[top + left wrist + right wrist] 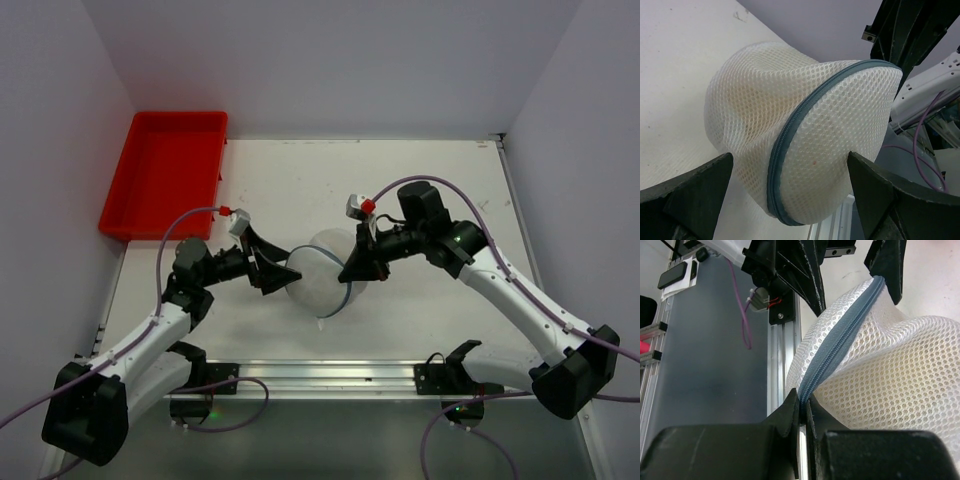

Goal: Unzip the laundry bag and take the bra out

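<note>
The laundry bag (320, 272), white mesh with a grey-blue zip, sits mid-table between both grippers. My left gripper (283, 270) has its jaws wide around the bag's end, and the fingers stand open on either side of it in the left wrist view (790, 195). The zip (790, 130) runs round the rim there. My right gripper (352, 268) is shut on the zip rim (840, 340) of the bag (900, 390), and its fingertips (790, 407) pinch the zip tape; no pull tab shows. The zip looks closed. The bra is hidden; only a faint beige tint shows through the mesh.
A red plastic tray (165, 172) stands at the far left of the table. An aluminium rail (330, 375) runs along the near edge between the arm bases. White walls close in the left, back and right sides.
</note>
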You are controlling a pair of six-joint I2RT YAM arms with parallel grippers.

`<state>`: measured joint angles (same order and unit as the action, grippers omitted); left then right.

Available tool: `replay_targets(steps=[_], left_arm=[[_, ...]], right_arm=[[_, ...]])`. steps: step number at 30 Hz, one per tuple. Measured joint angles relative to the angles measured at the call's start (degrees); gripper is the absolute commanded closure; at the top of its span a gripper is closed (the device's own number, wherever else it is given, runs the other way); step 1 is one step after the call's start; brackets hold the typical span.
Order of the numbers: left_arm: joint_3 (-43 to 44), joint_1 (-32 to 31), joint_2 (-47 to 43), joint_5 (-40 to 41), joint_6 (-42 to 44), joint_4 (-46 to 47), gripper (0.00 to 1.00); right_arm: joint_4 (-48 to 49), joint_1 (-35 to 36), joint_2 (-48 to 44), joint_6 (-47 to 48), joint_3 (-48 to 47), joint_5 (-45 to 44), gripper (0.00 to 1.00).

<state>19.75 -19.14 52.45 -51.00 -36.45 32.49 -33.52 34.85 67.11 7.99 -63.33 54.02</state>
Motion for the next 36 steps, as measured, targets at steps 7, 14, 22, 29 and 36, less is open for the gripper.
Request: replay_targets(steps=[7, 14, 22, 29, 36], left_arm=[[0.0, 0.0, 0.3, 0.1, -0.2, -0.1, 0.00], [-1.0, 0.0, 1.2, -2.4, -3.7, 4.5, 0.04], [-1.5, 0.0, 3.1, -3.5, -6.4, 7.1, 0.31], [-1.5, 0.2, 3.2, -4.0, -8.3, 8.0, 1.00], [1.1, 0.3, 2.0, 0.1, -6.4, -1.2, 1.00]], right_arm=[[-0.1, -0.9, 0.0, 0.7, -0.1, 1.0, 1.00], [0.2, -2.6, 0.0, 0.6, -0.1, 3.2, 1.00], [1.3, -2.9, 0.0, -0.1, -0.1, 4.8, 1.00], [3.2, -3.3, 0.0, -2.0, -0.1, 4.9, 1.00], [7.1, -4.6, -0.4, -7.1, 2.6, -3.2, 0.60]])
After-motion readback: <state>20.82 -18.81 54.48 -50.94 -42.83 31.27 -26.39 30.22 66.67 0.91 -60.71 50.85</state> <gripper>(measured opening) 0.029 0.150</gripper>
